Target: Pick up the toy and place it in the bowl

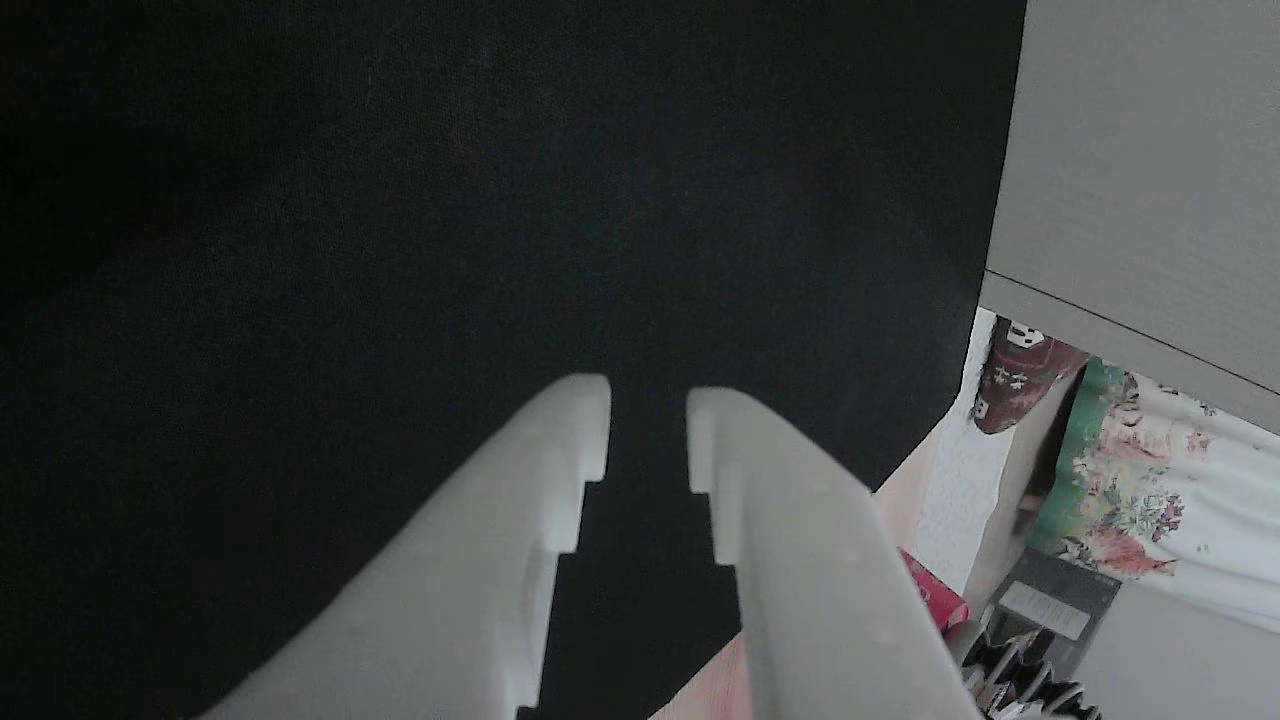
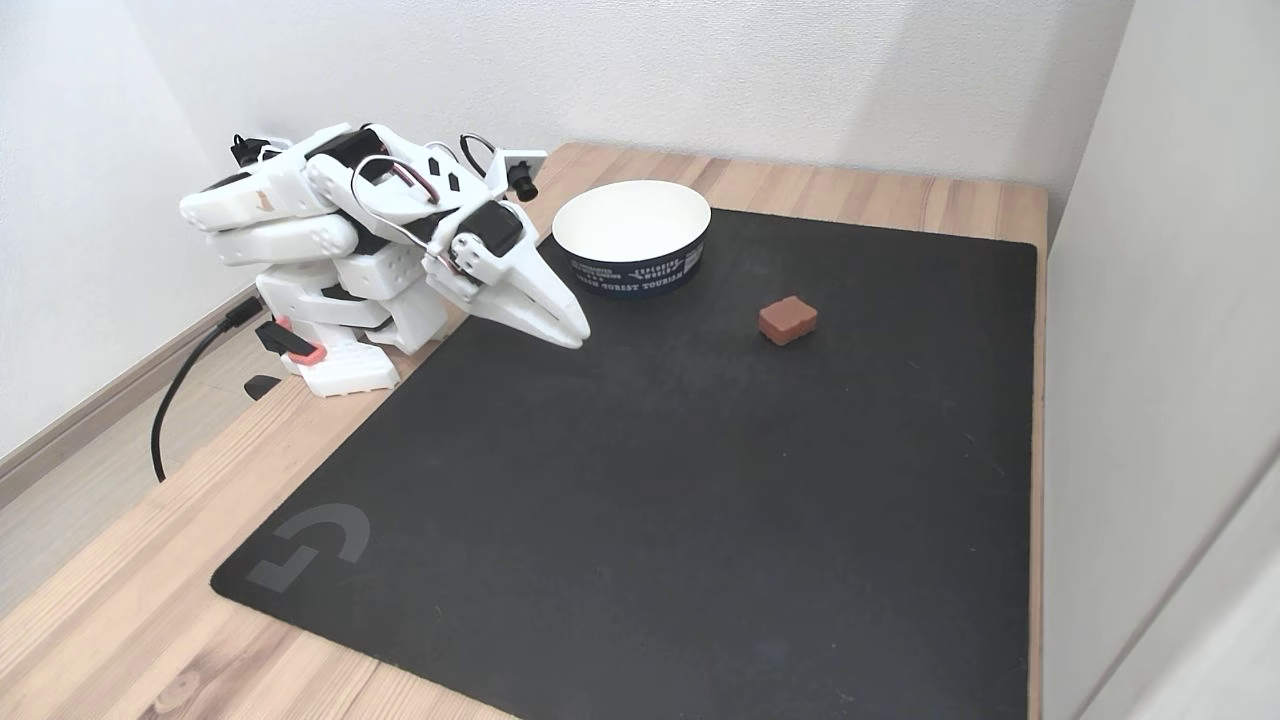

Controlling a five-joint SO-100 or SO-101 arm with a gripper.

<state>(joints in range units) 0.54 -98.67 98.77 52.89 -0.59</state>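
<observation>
In the fixed view the toy (image 2: 787, 320), a small dull-red block, lies on the black mat to the right of the bowl (image 2: 640, 270). The bowl is a round paper one, white inside with a dark printed band outside, and it stands empty at the mat's far edge. My gripper (image 2: 572, 335) points down at the mat's left part, left of and in front of the bowl and well apart from the toy. In the other view my gripper (image 1: 648, 430) has white stepped fingers (image 1: 560, 470) with a narrow gap and nothing between them.
The black mat (image 2: 700, 480) covers most of the wooden table (image 2: 120, 600). My folded arm's base (image 2: 340, 350) stands at the mat's left edge with a cable trailing off it. A pale panel (image 2: 1160, 350) bounds the table's right side.
</observation>
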